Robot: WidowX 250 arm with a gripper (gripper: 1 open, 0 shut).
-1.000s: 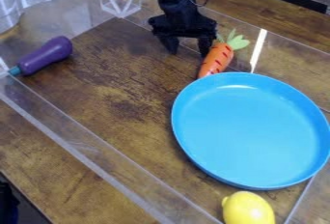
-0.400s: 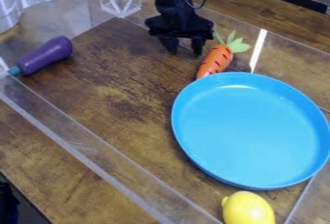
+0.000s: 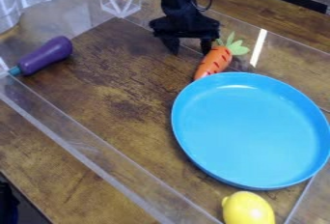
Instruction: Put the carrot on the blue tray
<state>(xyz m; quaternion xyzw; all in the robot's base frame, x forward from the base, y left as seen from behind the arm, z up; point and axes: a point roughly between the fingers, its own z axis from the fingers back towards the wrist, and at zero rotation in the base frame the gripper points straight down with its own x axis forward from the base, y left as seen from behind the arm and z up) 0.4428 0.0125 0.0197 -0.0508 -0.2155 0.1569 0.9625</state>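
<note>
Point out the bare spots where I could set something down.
Bare: the blue tray inside its rim; the brown surface between the eggplant and the tray. Crowded: the tray's far edge, where the carrot lies close by and the gripper hovers beside it.

I work over a brown wood-look surface (image 3: 96,93) edged with clear plastic strips (image 3: 96,160), a tabletop test setup; which kind of room surrounds it cannot be told.
</note>
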